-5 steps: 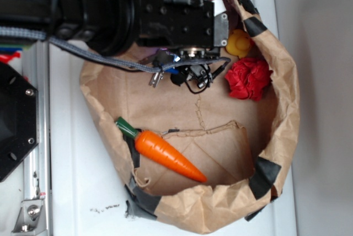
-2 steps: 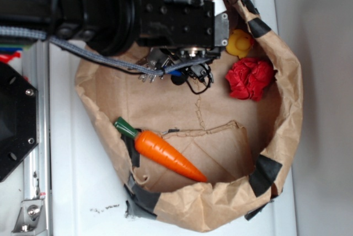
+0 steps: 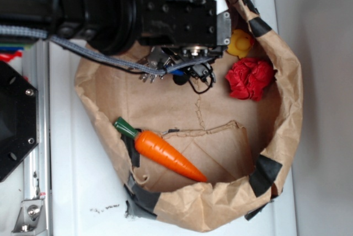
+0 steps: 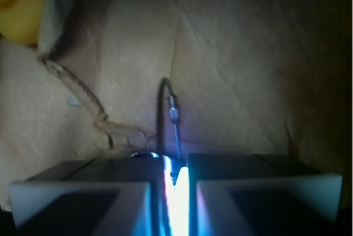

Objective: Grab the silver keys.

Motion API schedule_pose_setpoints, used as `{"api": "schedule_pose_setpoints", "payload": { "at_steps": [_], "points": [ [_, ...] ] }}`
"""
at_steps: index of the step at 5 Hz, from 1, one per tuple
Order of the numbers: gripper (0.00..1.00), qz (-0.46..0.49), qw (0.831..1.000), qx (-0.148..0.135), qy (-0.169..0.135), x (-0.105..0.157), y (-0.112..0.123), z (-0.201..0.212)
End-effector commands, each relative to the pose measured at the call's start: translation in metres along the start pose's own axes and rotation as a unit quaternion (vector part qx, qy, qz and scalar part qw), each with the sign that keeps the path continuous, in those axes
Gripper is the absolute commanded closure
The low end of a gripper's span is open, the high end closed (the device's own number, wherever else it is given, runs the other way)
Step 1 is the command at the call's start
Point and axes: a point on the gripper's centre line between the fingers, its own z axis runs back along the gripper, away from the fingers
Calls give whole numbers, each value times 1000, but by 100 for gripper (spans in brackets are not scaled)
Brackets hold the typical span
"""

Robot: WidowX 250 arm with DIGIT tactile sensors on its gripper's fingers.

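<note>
In the exterior view my black gripper (image 3: 186, 59) reaches into the top of a brown paper bag (image 3: 287, 98). The silver keys (image 3: 152, 66) stick out from under it to the left, and the gripper's thin black cable loops out to the right. In the wrist view the jaws (image 4: 176, 167) stand almost together, with bright flat metal of the silver keys (image 4: 172, 178) pinched in the narrow gap. The wire ring (image 4: 175, 119) rises above the fingertips against the bag floor. The gripper is shut on the keys.
An orange toy carrot (image 3: 165, 156) with a green top lies at the bag's lower left. A red crumpled ball (image 3: 249, 78) and a yellow duck (image 3: 241, 43) sit by the right wall. The bag's paper walls ring the gripper. A grey braided cable (image 3: 99, 57) trails left.
The keys have shifted slightly up and left under the gripper. The bag's left rim has moved a little outward. The carrot and red ball stay put.
</note>
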Motion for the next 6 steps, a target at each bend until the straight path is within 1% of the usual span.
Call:
{"api": "schedule_pose_setpoints", "payload": {
  "at_steps": [1, 2, 3, 4, 5, 6],
  "points": [
    [100, -2, 999, -18, -31, 13, 1, 22],
    [100, -26, 998, -26, 44, 6, -9, 68],
    [100, -40, 984, -143, 94, -13, -22, 127],
    [100, -92, 966, -224, 93, -20, -10, 180],
    [100, -100, 970, -212, 66, -21, -9, 192],
    [100, -71, 972, -205, 86, -12, -8, 186]
  ]
}}
